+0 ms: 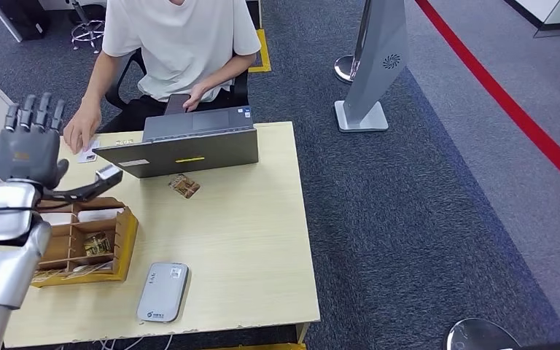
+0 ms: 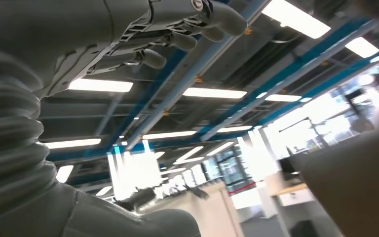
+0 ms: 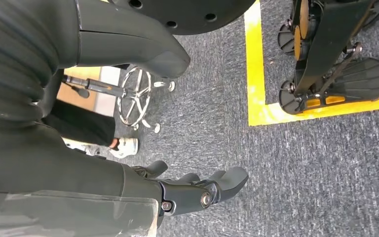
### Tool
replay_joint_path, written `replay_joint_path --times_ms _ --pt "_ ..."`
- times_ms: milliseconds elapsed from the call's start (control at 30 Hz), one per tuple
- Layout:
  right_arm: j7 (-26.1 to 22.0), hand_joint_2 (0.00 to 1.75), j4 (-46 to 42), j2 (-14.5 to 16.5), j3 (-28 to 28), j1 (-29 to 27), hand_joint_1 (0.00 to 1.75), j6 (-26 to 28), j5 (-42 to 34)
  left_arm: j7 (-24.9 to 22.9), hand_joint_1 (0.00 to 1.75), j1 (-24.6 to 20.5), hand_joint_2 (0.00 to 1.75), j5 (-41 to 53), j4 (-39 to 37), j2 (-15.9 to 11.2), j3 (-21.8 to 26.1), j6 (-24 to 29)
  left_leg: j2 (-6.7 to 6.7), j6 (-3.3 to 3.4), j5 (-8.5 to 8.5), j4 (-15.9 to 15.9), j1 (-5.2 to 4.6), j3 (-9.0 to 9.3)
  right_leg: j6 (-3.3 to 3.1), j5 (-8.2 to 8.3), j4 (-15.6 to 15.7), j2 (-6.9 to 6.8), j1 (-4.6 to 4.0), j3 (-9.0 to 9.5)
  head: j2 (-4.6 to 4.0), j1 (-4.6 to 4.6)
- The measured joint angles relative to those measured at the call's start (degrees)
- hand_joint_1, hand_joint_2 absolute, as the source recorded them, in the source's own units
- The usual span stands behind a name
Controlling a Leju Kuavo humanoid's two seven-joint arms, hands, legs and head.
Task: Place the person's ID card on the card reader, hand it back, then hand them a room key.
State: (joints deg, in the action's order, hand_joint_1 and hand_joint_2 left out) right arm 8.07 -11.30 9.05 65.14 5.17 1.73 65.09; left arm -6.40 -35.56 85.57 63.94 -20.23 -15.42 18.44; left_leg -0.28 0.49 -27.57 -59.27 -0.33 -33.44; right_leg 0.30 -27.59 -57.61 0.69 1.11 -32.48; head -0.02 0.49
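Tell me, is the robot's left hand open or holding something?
Open: the left hand is raised above the table, fingers apart, holding nothing.

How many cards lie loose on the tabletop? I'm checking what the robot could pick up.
3: a white card under the person's hand at the far edge, a patterned card partly hidden behind the laptop, and a patterned card in front of the laptop. The laptop may hide others.
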Motion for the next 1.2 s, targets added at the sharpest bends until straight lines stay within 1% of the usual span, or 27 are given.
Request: replay_joint_path --times_ms 100,233,300,400,500,633,1200 --pt "0.03 1.75 0.08 0.11 0.74 -0.16 0.0 0.51 -0.72 0.29 0.0 11.1 1.75 0.24 10.17 -0.21 0.9 0.99 0.16 0.02 -0.12 0.01 -0.01 0.01 -0.02 -0.05 0.02 0.16 0.0 -0.03 0.0 0.01" --pt "-0.25 1.75 0.13 0.34 1.75 -0.4 0.0 1.04 -1.46 0.61 0.0 25.75 1.75 0.58 23.26 -0.15 1.48 4.77 0.26 0.04 -0.26 0.01 0.0 0.02 -0.03 -0.13 0.05 0.24 0.0 -0.08 0.01 0.0" --pt "-0.52 1.75 0.14 0.4 2.14 -0.43 0.0 1.19 -1.56 0.03 0.0 30.89 1.75 0.61 27.8 -0.28 1.46 5.74 0.22 0.04 -0.28 0.01 0.0 0.01 -0.01 -0.18 0.07 0.19 0.0 -0.09 0.01 0.0" --pt "-0.76 1.75 0.15 0.44 2.44 -0.4 0.0 1.25 -1.94 -0.73 0.0 35.26 1.75 0.61 32.27 -0.58 1.4 5.83 0.16 0.06 -0.29 0.01 0.01 0.0 0.03 -0.21 0.07 0.1 -0.01 -0.06 0.0 0.0" --pt "-0.89 1.75 0.14 0.44 2.69 -0.38 0.0 1.25 -2.1 -0.97 0.0 37.2 1.75 0.61 34.49 -0.7 1.34 5.73 0.14 0.05 -0.27 0.01 0.02 0.02 0.02 -0.2 0.07 0.08 -0.02 -0.03 -0.01 -0.01" --pt "-1.06 1.75 0.14 0.44 3.08 -0.36 0.0 1.27 -2.08 -1.03 0.0 38.14 1.75 0.61 35.81 -0.68 1.28 5.61 0.14 0.05 -0.21 0.01 0.04 0.03 -0.03 -0.14 0.04 0.07 -0.03 -0.02 -0.01 -0.01" --pt "-1.16 1.75 0.15 0.44 3.25 -0.29 0.0 1.27 -2.09 -1.03 0.0 38.63 1.75 0.61 36.56 -0.66 1.17 5.5 0.14 0.06 -0.21 0.01 0.03 0.03 -0.04 -0.13 0.04 0.06 -0.03 -0.02 -0.01 -0.01"
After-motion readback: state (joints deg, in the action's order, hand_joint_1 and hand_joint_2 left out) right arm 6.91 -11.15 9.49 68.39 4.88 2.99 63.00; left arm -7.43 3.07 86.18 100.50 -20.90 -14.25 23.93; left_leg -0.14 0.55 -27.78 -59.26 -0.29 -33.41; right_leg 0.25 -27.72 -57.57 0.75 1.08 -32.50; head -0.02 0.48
